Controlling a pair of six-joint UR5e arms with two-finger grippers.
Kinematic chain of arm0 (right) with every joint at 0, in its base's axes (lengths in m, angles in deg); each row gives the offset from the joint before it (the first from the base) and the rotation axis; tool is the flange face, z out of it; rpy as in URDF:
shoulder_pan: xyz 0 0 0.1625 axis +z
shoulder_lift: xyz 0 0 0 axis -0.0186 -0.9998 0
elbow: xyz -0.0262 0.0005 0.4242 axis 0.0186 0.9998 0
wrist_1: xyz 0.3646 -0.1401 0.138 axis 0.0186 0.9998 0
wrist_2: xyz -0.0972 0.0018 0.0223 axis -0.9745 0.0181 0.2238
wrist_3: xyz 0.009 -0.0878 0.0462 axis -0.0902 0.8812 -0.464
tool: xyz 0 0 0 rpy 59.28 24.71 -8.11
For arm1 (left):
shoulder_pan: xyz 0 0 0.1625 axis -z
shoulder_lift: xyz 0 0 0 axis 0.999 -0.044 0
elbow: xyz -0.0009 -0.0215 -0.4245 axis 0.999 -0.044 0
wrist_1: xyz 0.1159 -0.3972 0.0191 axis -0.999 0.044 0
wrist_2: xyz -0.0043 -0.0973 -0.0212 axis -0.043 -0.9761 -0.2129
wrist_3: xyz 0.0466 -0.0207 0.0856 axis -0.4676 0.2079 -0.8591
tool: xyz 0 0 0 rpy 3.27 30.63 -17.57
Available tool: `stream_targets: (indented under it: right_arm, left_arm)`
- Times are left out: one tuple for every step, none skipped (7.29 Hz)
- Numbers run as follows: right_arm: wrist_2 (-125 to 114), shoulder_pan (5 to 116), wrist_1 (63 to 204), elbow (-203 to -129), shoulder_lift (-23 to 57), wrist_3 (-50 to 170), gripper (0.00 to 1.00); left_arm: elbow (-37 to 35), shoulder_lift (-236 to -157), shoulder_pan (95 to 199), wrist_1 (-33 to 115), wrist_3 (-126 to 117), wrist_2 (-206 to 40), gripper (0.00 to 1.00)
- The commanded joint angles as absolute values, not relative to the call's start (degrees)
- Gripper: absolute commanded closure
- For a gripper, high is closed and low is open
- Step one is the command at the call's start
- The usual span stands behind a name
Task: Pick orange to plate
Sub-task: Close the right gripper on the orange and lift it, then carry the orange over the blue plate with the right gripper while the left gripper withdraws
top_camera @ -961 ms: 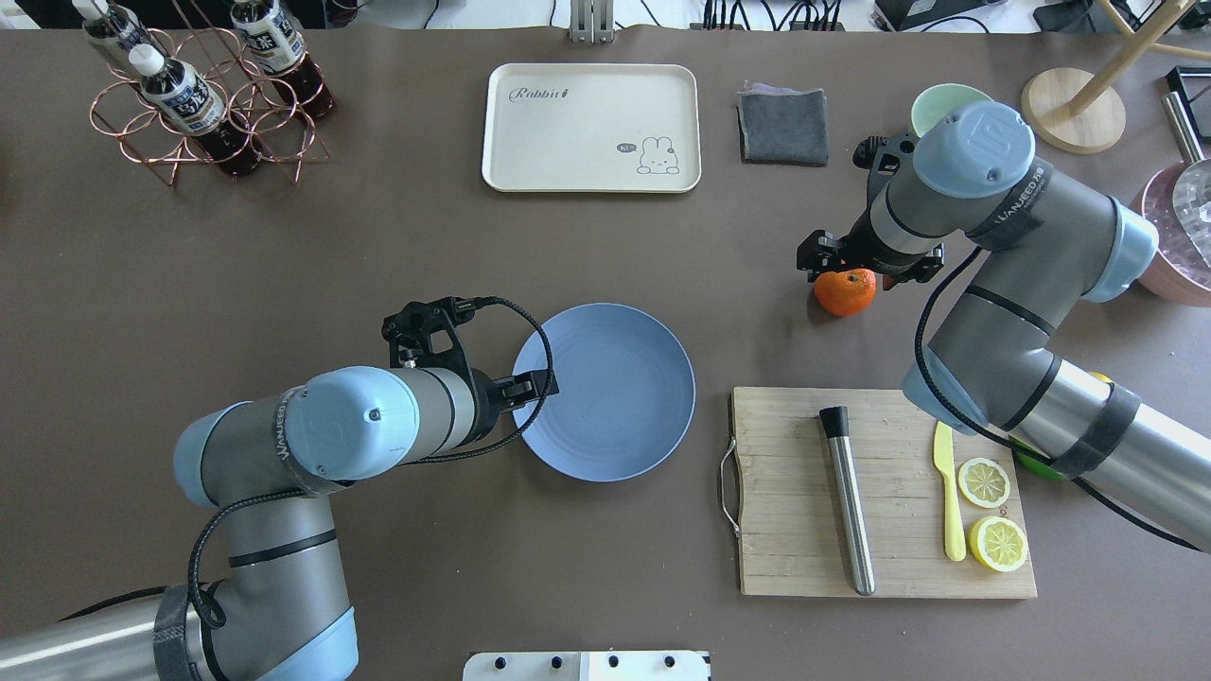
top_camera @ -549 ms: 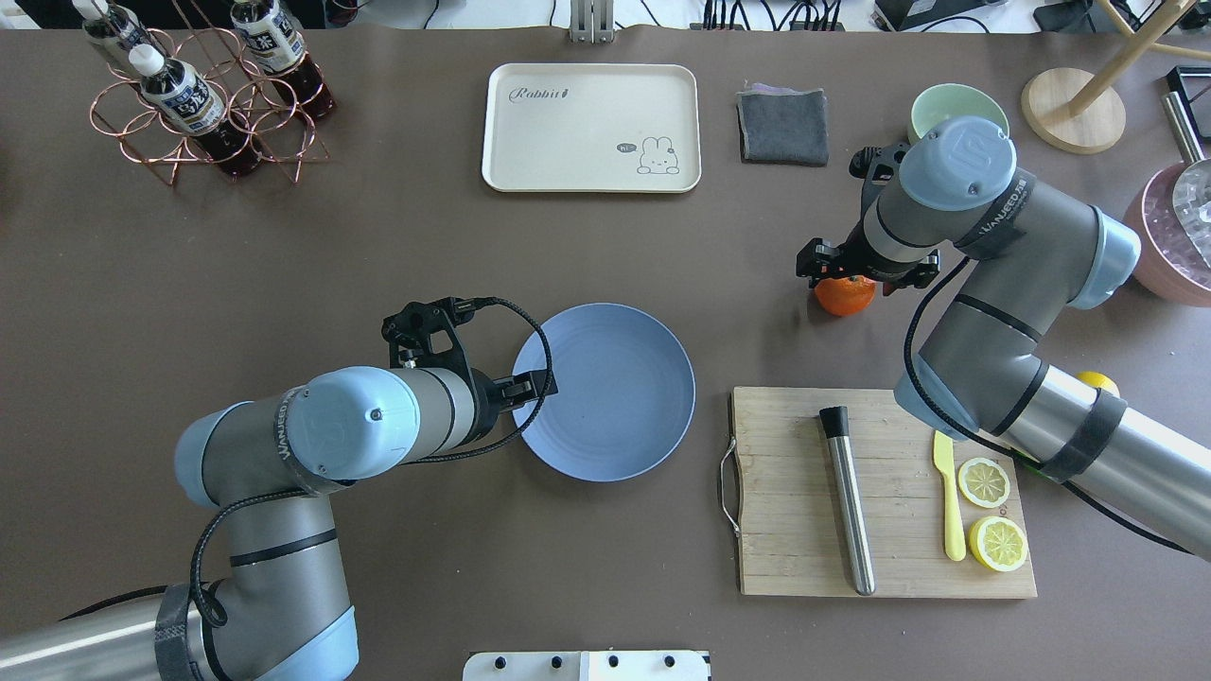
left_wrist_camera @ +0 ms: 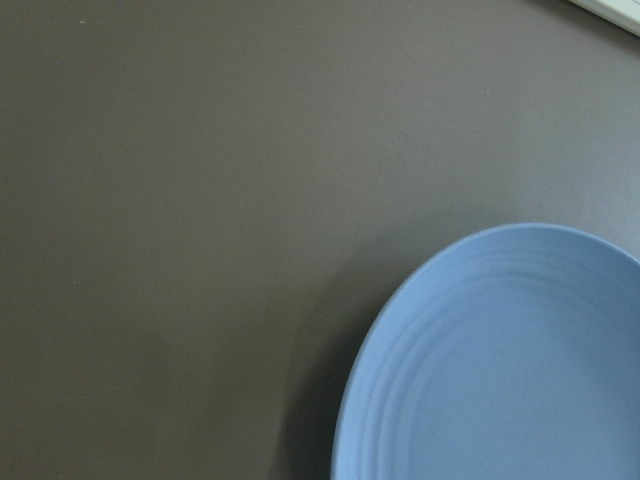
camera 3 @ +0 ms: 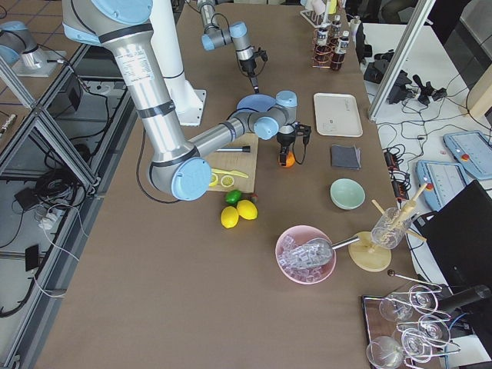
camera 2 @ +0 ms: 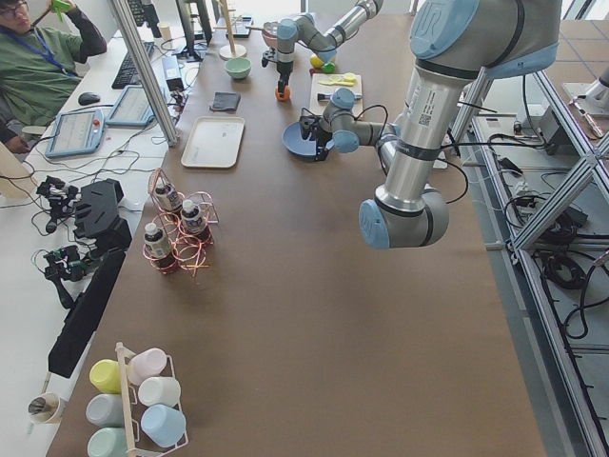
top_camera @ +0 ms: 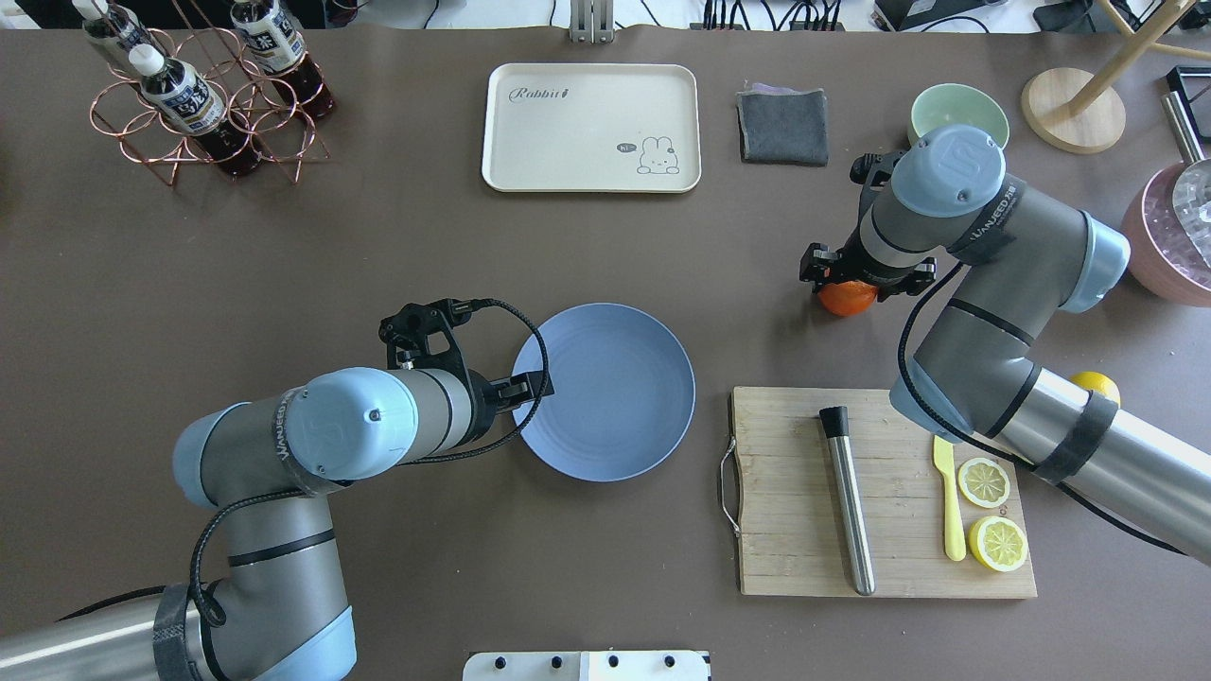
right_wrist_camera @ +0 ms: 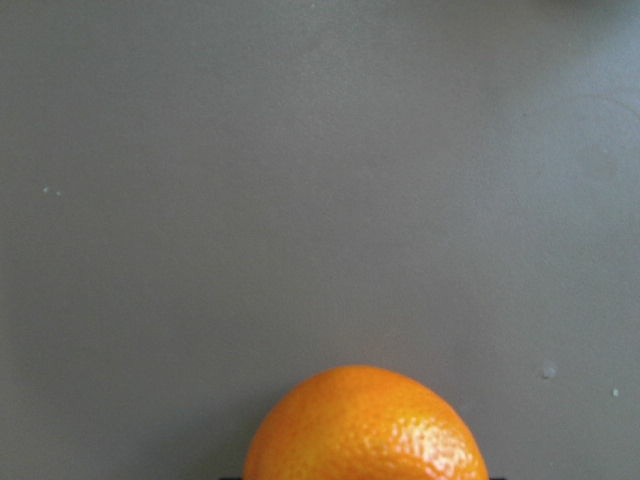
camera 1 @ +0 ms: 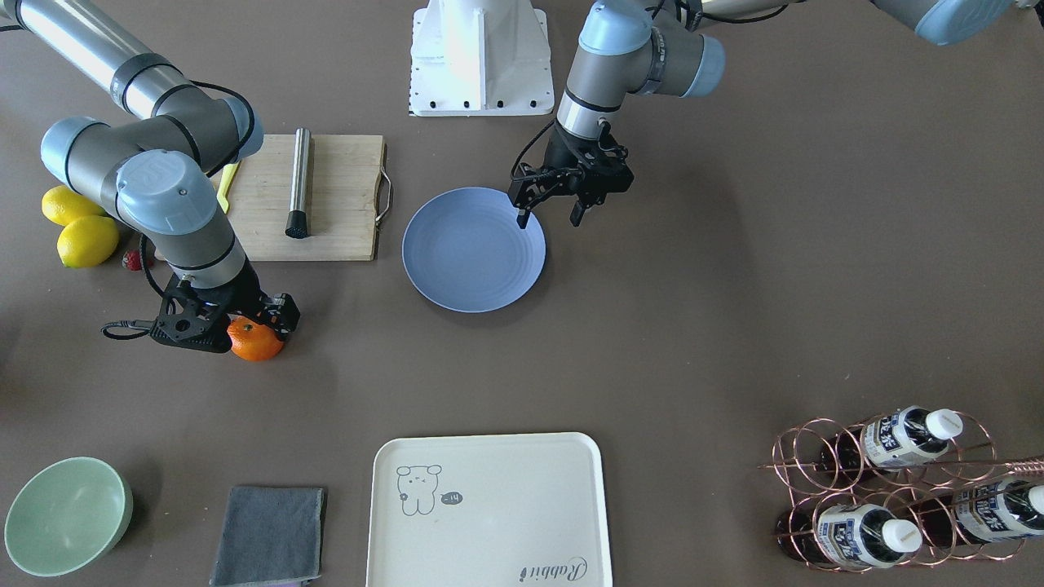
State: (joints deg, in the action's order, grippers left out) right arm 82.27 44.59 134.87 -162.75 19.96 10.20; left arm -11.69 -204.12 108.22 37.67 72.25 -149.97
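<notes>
You have: orange (camera 1: 254, 342) 1, plate (camera 1: 473, 249) 1, whole lemons (camera 1: 86, 240) 2, lemon halves (top_camera: 984, 482) 2, bottles (camera 1: 897, 436) 3, tray (camera 1: 489, 505) 1, bowls 2, cloth (camera 1: 267, 534) 1.

Bright-orange orange (camera 1: 257, 342), faintly ringed light-blue plate (top_camera: 615, 397)

The orange (right_wrist_camera: 365, 425) has a glossy, finely dimpled peel. The plate (left_wrist_camera: 500, 360) is matt and smooth with faint rings, plastic by its look. The table (top_camera: 284, 265) bears a matt brown cover. The board (top_camera: 795, 492) is pale grained wood; the rod (top_camera: 849, 511) on it brushed metal. The cloth (top_camera: 783, 126) is dull grey fabric, the tray (top_camera: 591, 128) smooth cream plastic, the rack (top_camera: 121, 118) shiny copper wire.
</notes>
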Motion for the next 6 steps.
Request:
stream_targets:
  right_arm:
    - [80.99,44.48,134.96,-163.19,21.5,9.77,1.0]
    - [83.17,45.96,135.57,-164.68,21.95,9.77,1.0]
    - [85.02,47.28,136.01,-167.04,21.87,9.77,1.0]
    - [85.3,47.12,139.76,-170.2,22.13,9.77,1.0]
    - [84.95,46.34,143.01,-173.28,22.83,9.68,1.0]
    - [84.25,44.33,145.31,-174.96,24.14,9.42,1.0]
  left_arm:
    - [-11.62,-204.08,108.57,37.67,72.25,-149.97,0.02]
    - [-11.8,-204.08,108.75,37.67,72.16,-150.06,0.02]
    - [-12.32,-204.08,109.36,37.67,72.16,-150.49,0.02]
    - [-12.5,-204.08,110.49,37.67,69.81,-150.76,0.02]
    - [-14.5,-202.26,112.07,37.58,63.78,-150.59,0.02]
    - [-16.79,-198.41,113.39,37.58,61.11,-150.76,0.02]
